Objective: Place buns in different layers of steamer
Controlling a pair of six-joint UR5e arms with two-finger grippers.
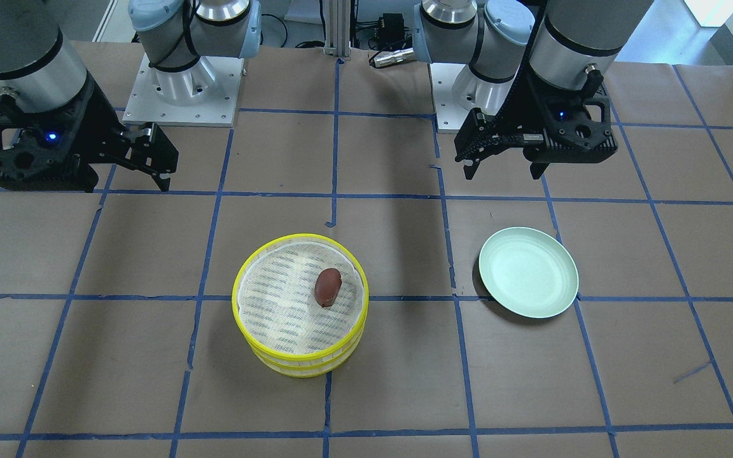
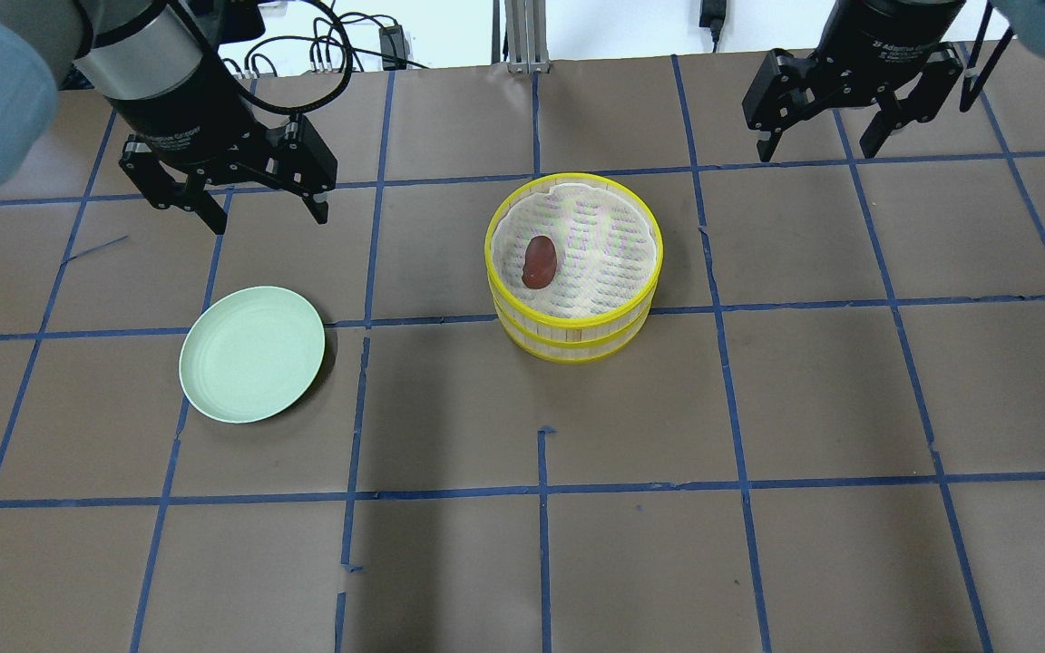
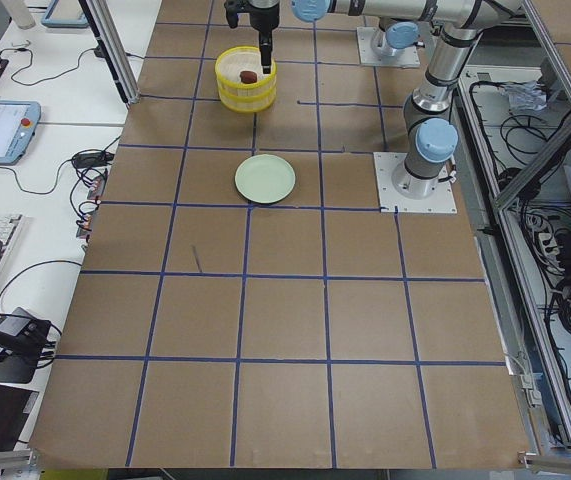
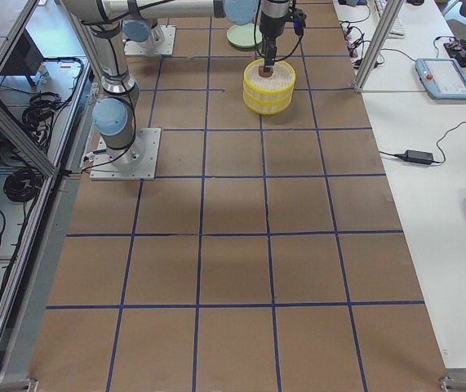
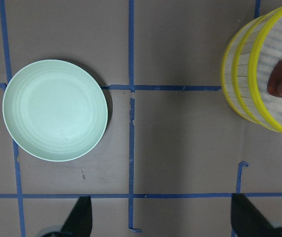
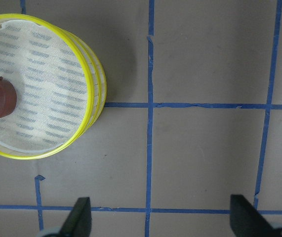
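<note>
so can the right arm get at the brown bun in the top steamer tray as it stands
Probably yes. The reddish-brown bun lies uncovered in the top tray, with nothing over it. The right gripper hangs open off to one side, and nothing stands between them.

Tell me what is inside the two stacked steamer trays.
The top tray holds one reddish-brown bun lying on its striped liner. The lower tray is covered inside by the top tray, so whether anything sits in it cannot be seen.
</note>
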